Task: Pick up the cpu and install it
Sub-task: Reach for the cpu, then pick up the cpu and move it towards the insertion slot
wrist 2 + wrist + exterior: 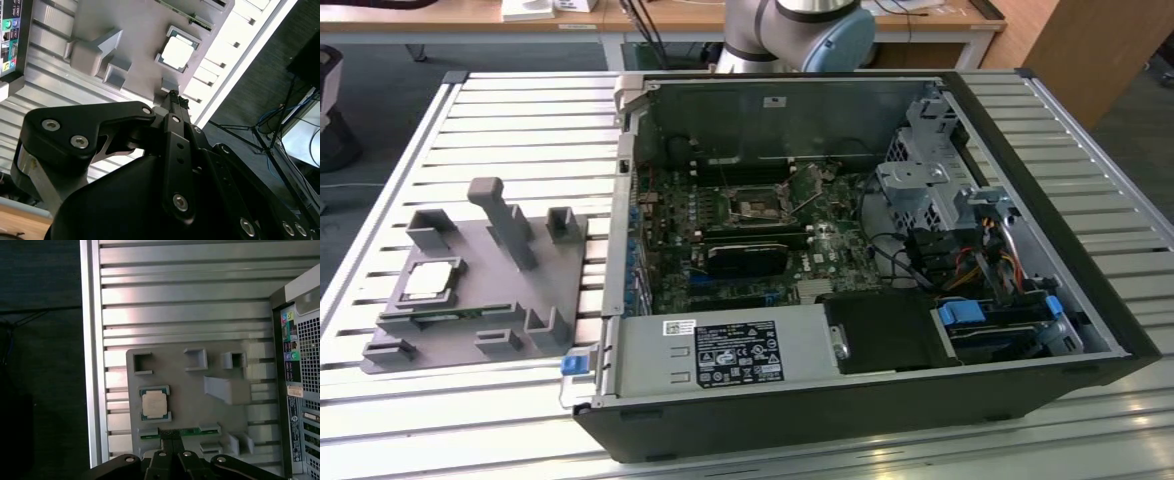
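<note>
Your gripper (173,96) sits closed, holding nothing; raised like this, it is well clear of the chip (177,52) in the tray.

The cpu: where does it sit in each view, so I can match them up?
Exterior view: the cpu lies in the grey tray, on the exterior view's left of the computer case.
First wrist view: the cpu lies in a pocket of the grey tray, just beyond the gripper.
Second wrist view: the cpu lies beyond the gripper.
Shared landmark: the grey tray.
</note>
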Robot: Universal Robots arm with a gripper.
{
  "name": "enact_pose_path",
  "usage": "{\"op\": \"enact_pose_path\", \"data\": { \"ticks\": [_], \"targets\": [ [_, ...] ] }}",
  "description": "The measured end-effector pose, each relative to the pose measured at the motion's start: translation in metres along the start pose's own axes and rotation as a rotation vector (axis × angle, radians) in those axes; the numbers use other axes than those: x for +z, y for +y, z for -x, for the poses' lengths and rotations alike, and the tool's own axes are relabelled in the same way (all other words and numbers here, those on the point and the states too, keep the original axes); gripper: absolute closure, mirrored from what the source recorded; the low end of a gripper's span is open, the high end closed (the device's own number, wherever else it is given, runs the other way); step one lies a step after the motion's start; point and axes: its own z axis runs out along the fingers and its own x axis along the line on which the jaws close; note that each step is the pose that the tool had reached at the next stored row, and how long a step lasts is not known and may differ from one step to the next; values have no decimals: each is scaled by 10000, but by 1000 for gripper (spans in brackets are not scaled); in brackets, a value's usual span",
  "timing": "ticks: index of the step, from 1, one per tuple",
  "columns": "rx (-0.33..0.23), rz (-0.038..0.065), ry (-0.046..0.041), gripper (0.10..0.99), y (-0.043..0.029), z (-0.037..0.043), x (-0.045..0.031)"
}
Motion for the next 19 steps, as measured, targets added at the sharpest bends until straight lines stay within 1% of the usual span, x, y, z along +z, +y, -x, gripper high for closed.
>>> {"op": "enact_pose_path", "data": {
  "ticks": [3,6,10,13,19],
  "targets": [
    [1,0,1,980,-17,-26,2],
    [0,-1,28,980,-22,-37,5],
    [6,-10,140,980,-23,-38,8],
    [9,-15,199,980,-24,-38,16],
    [9,-16,208,980,-26,-38,36]
  ]
}}
